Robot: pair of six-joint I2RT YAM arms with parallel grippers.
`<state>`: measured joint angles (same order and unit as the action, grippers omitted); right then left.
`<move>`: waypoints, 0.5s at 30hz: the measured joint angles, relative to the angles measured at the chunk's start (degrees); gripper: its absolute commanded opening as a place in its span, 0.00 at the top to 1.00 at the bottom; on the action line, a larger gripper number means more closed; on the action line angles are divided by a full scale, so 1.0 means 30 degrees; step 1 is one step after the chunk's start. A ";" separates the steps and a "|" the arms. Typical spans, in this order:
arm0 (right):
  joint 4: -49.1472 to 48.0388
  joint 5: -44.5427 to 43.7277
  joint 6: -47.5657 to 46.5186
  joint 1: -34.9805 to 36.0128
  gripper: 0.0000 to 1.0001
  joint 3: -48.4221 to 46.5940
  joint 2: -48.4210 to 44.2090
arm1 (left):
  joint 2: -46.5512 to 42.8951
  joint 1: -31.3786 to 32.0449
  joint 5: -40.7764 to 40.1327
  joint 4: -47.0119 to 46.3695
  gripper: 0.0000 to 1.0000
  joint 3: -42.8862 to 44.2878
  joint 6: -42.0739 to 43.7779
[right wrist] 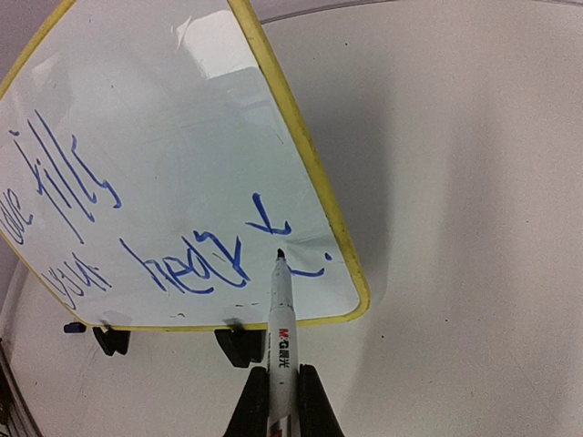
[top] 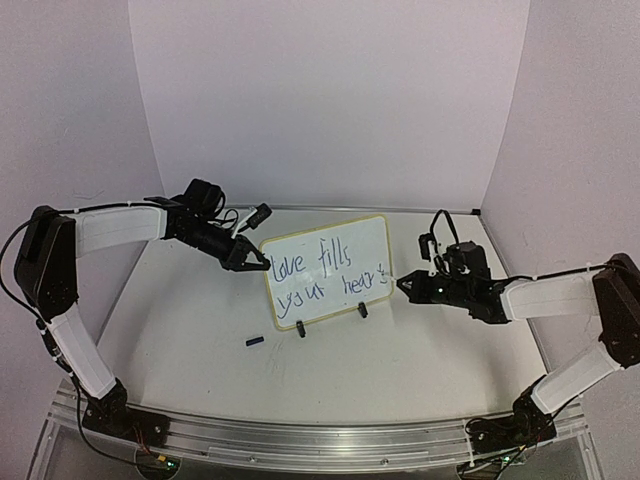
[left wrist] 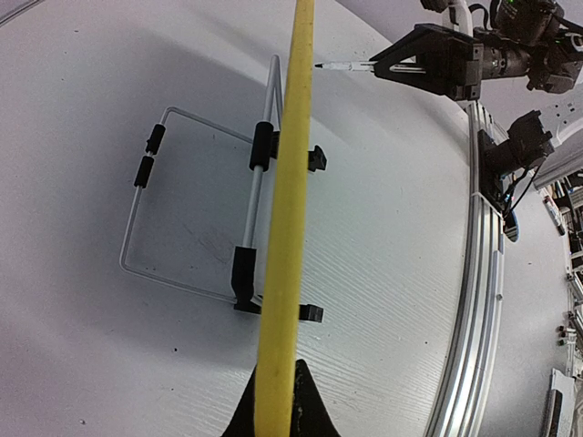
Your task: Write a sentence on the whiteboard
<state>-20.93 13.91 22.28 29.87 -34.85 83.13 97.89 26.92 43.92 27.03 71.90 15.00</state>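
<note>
The whiteboard (top: 330,262) stands tilted on two black clip feet (right wrist: 239,344) mid-table, with a pale-yellow rim (left wrist: 287,228). The sentence (top: 320,272) runs in blue over two lines, "love fills" above "your heart"; the right wrist view shows its end (right wrist: 191,264). My left gripper (top: 257,264) is shut on the board's left edge, and the rim runs between its fingers (left wrist: 282,387). My right gripper (top: 403,285) is shut on a white marker (right wrist: 281,319). The marker's tip sits at the board's lower right corner, beside the last blue strokes. I cannot tell whether it touches.
A small dark marker cap (top: 255,341) lies on the table in front of the board's left side. A wire stand (left wrist: 182,196) props the board from behind. An aluminium rail (top: 320,440) runs along the near edge, and pale walls close the back and sides.
</note>
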 measured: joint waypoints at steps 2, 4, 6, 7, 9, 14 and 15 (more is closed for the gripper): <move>-0.0007 0.0044 -0.0029 0.0000 1.00 -0.0102 0.0051 | 0.0000 0.0000 0.0000 0.0007 1.00 0.0007 0.0000; -0.0022 0.0146 -0.0066 0.0000 1.00 -0.0240 0.0117 | 0.0000 0.0000 0.0000 0.0000 1.00 0.0007 0.0000; -0.0022 0.0189 -0.0080 0.0000 1.00 -0.0350 0.0153 | 0.0000 0.0007 0.0000 0.0007 1.00 0.0007 0.0007; -0.0029 0.0182 -0.0095 0.0000 1.00 -0.0386 0.0153 | 0.0000 0.0015 -0.0007 0.0000 1.00 0.0007 0.0000; -0.0080 0.0182 -0.0117 0.0000 1.00 -0.0423 0.0168 | 0.0000 0.0015 -0.0007 0.0007 1.00 0.0015 0.0000; -0.0102 0.0182 -0.0124 0.0000 1.00 -0.0503 0.0546 | 0.0000 0.0015 -0.0015 0.0007 1.00 0.0022 0.0007; -0.0109 0.0182 -0.0124 0.0000 1.00 -0.0503 0.0597 | 0.0000 0.0015 -0.0015 0.0007 1.00 0.0022 0.0000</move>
<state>-21.26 14.46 21.91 29.87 -36.36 84.93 97.89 26.96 43.88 27.05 71.96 15.00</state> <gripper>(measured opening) 0.069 0.036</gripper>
